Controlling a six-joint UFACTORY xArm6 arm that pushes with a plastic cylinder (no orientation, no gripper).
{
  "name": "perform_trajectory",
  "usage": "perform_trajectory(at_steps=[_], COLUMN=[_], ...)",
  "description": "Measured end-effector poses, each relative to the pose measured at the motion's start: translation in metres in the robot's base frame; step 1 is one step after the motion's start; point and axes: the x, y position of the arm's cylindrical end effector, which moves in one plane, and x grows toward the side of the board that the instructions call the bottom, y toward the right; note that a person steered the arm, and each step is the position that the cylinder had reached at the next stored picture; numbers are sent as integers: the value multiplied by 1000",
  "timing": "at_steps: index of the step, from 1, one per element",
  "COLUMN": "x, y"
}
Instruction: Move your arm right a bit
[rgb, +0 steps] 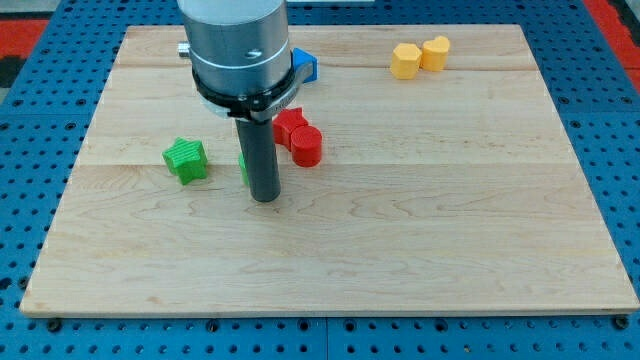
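My tip (265, 198), a bare rod end effector with nothing to open or hold, sits left of centre, so nudging right could clip the red cylinder block (307, 146) up-right of it on the wooden surface (450, 230).

A wooden board (420, 230) lies on a blue pegboard (40, 110). In the upper right of the frame two yellow blocks (420, 56) touch each other. Near the upper centre a blue block (305, 65) shows only in part. Just below it two red blocks (299, 136) touch, one a cylinder. At centre left sits a green star block (186, 160), with a green sliver (243, 168) to its right, mostly hidden.
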Motion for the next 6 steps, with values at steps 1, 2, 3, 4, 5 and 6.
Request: perform_trajectory(at_steps=[1, 2, 3, 4, 5, 6], x=[-12, -30, -31, -18, 13, 19], y=[39, -15, -78, -60, 13, 33])
